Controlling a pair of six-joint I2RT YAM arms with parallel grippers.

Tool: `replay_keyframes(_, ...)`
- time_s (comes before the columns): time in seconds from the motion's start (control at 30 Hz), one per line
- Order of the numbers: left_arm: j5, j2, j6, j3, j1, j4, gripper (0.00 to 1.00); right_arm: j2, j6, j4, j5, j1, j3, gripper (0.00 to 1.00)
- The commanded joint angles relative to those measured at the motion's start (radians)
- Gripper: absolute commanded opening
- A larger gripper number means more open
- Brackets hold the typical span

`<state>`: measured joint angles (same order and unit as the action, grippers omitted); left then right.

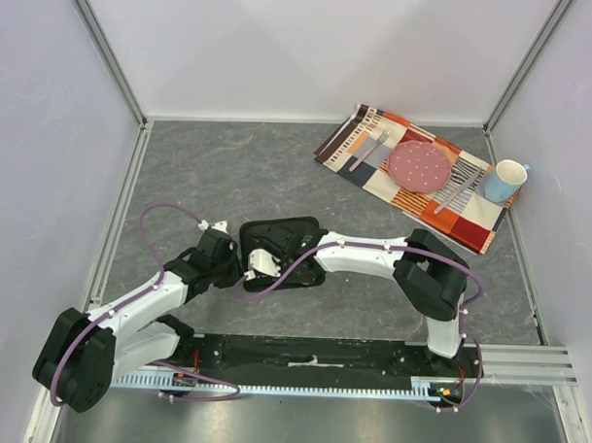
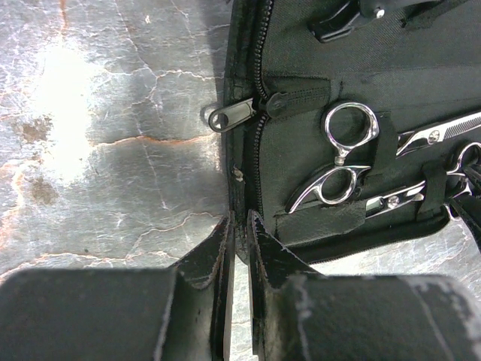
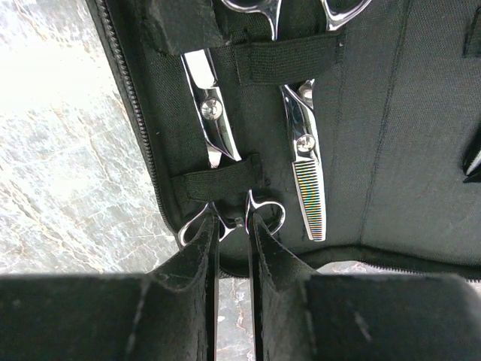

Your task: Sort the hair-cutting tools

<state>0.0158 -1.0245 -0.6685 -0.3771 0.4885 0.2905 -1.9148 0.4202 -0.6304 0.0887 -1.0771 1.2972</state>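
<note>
Top view: a flat black zip-up fabric case (image 1: 278, 229) lies open about mid-way across the grey stone-look table (image 1: 230, 171). The left arm (image 1: 147, 304) and right arm (image 1: 368, 255) are both bent in over it, so the contents are mostly hidden here. Off in the far right corner there's a colourful patchwork placemat (image 1: 349, 146) with a round pink plate (image 1: 419, 167) and a blue mug (image 1: 505, 180), well apart from the case.

Left wrist view: the left gripper (image 2: 239, 226) is clenched on the zipper edge of the case, with the fabric sandwiched between its pads. Inside the case, slim silver scissors with ring handles (image 2: 346, 162) are tucked under black elastic straps (image 2: 385, 135). A second silver pair with a toothed blade (image 2: 443, 131) sits just beside them.

Right wrist view: both pairs sit strapped side by side, blades pointing opposite ways. The right gripper (image 3: 234, 226) is nipped onto small curved silver loops (image 3: 197, 222) at the case's near edge, just below the lower strap. Can't tell which tool they belong to.
</note>
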Motion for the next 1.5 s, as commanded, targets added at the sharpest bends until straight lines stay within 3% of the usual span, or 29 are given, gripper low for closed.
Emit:
replay_keyframes(0.0,-0.059,0.012,0.01,-0.014,0.005,-0.047,0.16,-0.01,0.063,0.058,0.023,0.005,0.048,0.16)
replay_keyframes(0.4,-0.039,0.066,0.03,-0.075,0.005,0.025,0.17,-0.05,0.091,-0.052,0.017,0.029,0.172,0.17)
replay_keyframes(0.6,-0.019,0.087,0.029,-0.108,0.005,0.053,0.21,-0.052,0.003,-0.138,0.002,0.029,0.232,0.36)
replay_keyframes(0.7,-0.019,0.087,0.029,-0.111,0.005,0.058,0.21,-0.01,-0.033,-0.134,0.046,0.031,0.205,0.39)
replay_keyframes(0.8,0.013,0.084,0.026,-0.111,0.005,0.062,0.22,0.02,-0.125,-0.101,0.15,0.071,0.179,0.42)
replay_keyframes(0.97,0.068,0.073,-0.003,-0.118,0.004,0.07,0.25,0.056,-0.335,0.012,0.224,0.253,0.128,0.44)
replay_keyframes(1.47,0.15,0.055,-0.052,-0.114,-0.019,0.016,0.36,-0.024,-0.767,0.431,-0.073,0.536,0.086,0.46)
